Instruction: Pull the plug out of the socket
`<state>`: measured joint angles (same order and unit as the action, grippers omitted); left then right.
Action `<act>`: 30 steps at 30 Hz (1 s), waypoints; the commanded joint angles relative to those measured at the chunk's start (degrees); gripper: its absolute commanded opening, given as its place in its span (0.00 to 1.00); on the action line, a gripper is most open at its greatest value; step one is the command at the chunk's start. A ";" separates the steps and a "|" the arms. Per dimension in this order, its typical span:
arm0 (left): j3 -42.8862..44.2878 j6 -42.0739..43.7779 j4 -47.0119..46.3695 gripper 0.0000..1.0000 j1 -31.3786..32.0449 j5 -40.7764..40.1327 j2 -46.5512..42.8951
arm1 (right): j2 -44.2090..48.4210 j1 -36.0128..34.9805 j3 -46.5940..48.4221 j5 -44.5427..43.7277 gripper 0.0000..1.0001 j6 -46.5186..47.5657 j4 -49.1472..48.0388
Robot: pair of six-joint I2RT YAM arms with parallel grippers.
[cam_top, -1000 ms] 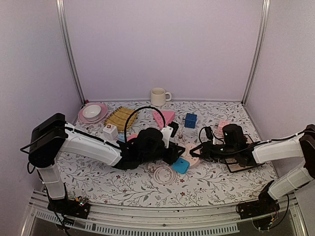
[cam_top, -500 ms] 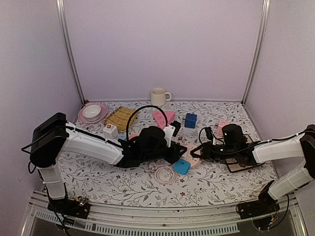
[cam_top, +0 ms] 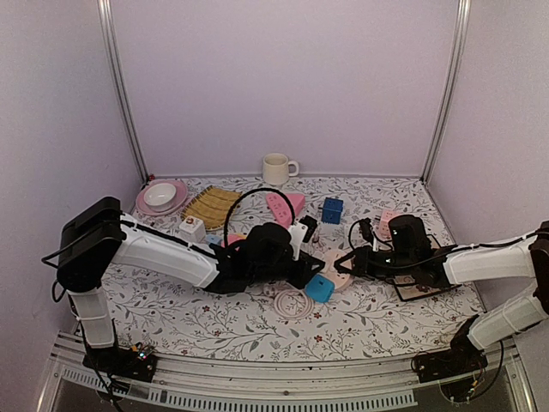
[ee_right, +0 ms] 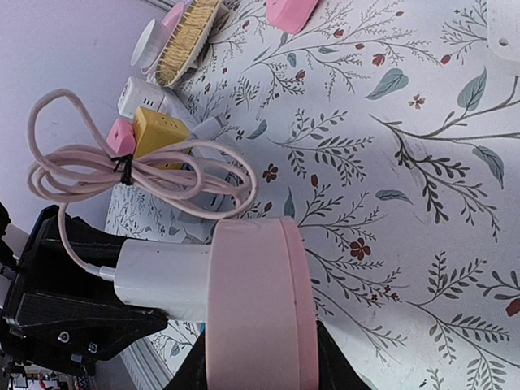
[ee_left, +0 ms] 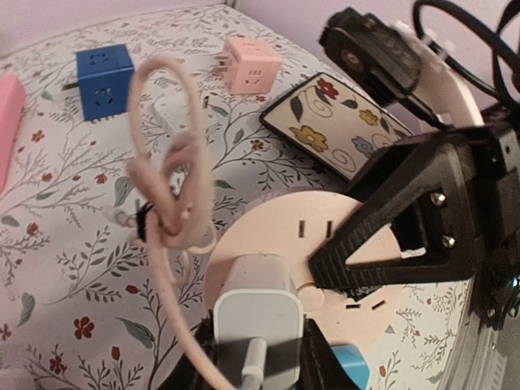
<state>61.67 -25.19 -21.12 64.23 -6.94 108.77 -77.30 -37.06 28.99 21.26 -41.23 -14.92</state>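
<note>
The round pink socket (cam_top: pixel 336 268) is lifted on edge at the table's middle. My right gripper (cam_top: pixel 353 261) is shut on its rim, seen edge-on in the right wrist view (ee_right: pixel 256 301). A white plug (ee_left: pixel 258 317) with a looped pink cable (ee_left: pixel 171 162) sits in the socket's face (ee_left: pixel 325 236). My left gripper (cam_top: pixel 302 259) is shut on the plug's sides. In the right wrist view the plug (ee_right: pixel 162 280) still meets the socket, and the cable (ee_right: pixel 122 175) hangs above it.
A light blue block (cam_top: pixel 318 288) lies just under the grippers. A floral tile (cam_top: pixel 420 287) lies under the right arm. Blue cube (cam_top: pixel 332 209), pink cube (cam_top: pixel 390 217), mug (cam_top: pixel 276 168), plate with bowl (cam_top: pixel 160 197) and white cube (cam_top: pixel 192 229) stand further back.
My left arm has crept a little to the right with the plug, and the cable loop has moved with it. The plug stays in the socket. The right gripper has barely moved.
</note>
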 commanded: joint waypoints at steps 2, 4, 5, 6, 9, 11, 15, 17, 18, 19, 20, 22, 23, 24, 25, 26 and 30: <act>2.11 0.32 0.33 0.05 -0.25 0.94 -0.27 | 0.31 0.31 2.03 -4.51 0.03 1.16 1.04; 1.78 0.44 0.38 0.00 -0.18 0.85 -1.28 | -0.54 1.09 1.75 -5.50 0.03 0.62 1.79; 1.60 0.55 0.46 0.00 -0.18 0.69 -2.01 | -1.01 1.76 1.34 -5.48 0.03 0.03 1.77; 1.53 0.64 0.78 0.00 -0.16 0.36 -2.79 | -1.50 2.41 0.81 -5.50 0.03 -0.25 1.65; 1.35 1.43 1.76 0.00 -0.02 -0.30 -5.32 | -2.28 4.36 -0.65 -6.00 0.03 -0.86 1.56; 1.20 2.35 2.23 0.00 0.33 -0.50 -6.82 | -2.37 4.96 -1.37 -7.38 0.03 -0.87 1.71; 0.75 4.70 2.77 0.00 1.35 -2.72 -8.74 | -2.41 5.09 -2.21 -10.51 0.03 -0.96 2.26; 0.73 5.06 3.66 0.00 1.56 -3.93 -9.12 | -2.55 5.11 -2.43 -11.92 0.03 -1.12 2.37; 0.73 4.91 3.98 0.00 1.59 -4.16 -9.23 | -2.53 5.10 -2.61 -12.55 0.03 -1.17 2.47; 0.67 4.82 4.17 0.00 1.57 -4.22 -9.43 | -2.38 5.14 -2.78 -12.96 0.03 -1.25 2.52; 0.58 4.80 4.23 0.00 1.58 -4.13 -9.71 | -2.16 5.09 -2.98 -13.41 0.03 -1.17 2.52; 0.54 4.67 4.51 0.00 1.55 -3.53 -10.39 | -1.63 5.15 -3.19 -14.45 0.03 -1.00 2.63; 0.81 4.69 4.84 0.00 1.47 -2.06 -10.71 | -1.31 5.15 -3.17 -15.35 0.03 -0.83 3.28; 1.20 4.60 5.43 0.00 1.23 -0.63 -10.90 | -1.02 5.13 -3.25 -16.09 0.03 -0.66 3.61; 1.41 4.13 5.88 0.00 1.00 0.15 -11.16 | -0.68 5.15 -3.39 -16.56 0.03 -0.61 3.77; 1.36 4.12 5.94 0.00 0.97 0.33 -11.57 | -0.35 5.15 -3.41 -16.88 0.03 -0.56 3.84; 1.63 6.75 6.42 0.00 1.44 -2.38 -11.72 | -0.71 5.15 -3.28 -17.98 0.03 -0.58 4.04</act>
<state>61.98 -21.37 -14.63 64.82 -8.40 103.04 -76.69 -35.48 28.10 21.04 -41.56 -19.14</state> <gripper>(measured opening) 0.254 0.300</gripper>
